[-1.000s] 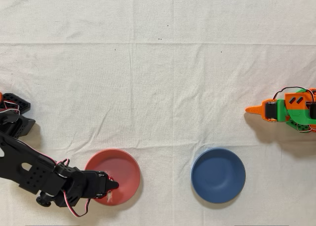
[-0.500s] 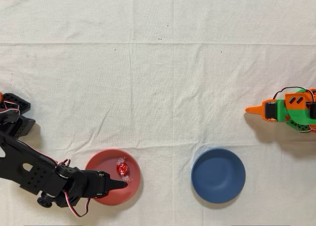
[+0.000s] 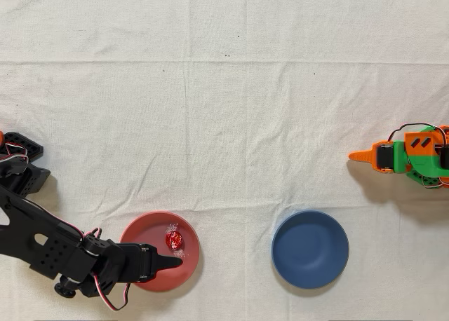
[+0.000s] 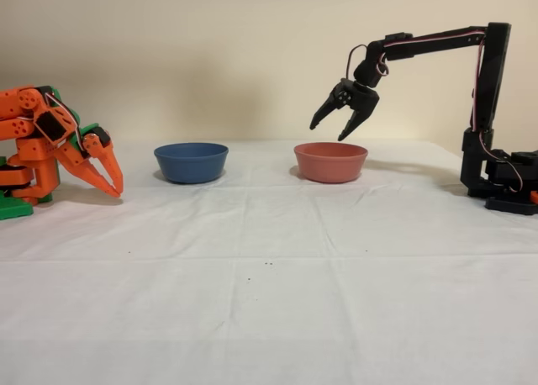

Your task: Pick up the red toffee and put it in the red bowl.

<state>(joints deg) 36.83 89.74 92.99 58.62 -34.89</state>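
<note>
One red toffee (image 3: 174, 240) lies in the red bowl (image 3: 186, 268) — below the pincer (image 4: 332, 124) (jaws spread, empty).

Red toffee (image 3: 174, 240) now released into red bowl (image 3: 140, 230).

Plain cream wall (image 4: 210, 49) across twelve o'clock in the fixed view, evenly lit, table under a wrinkled off-white cloth (image 3: 224, 125) filling the overhead view, fold creases running nine to three o'clock, few tiny dark specks (image 3: 226, 55) toward twelve o'clock
</note>
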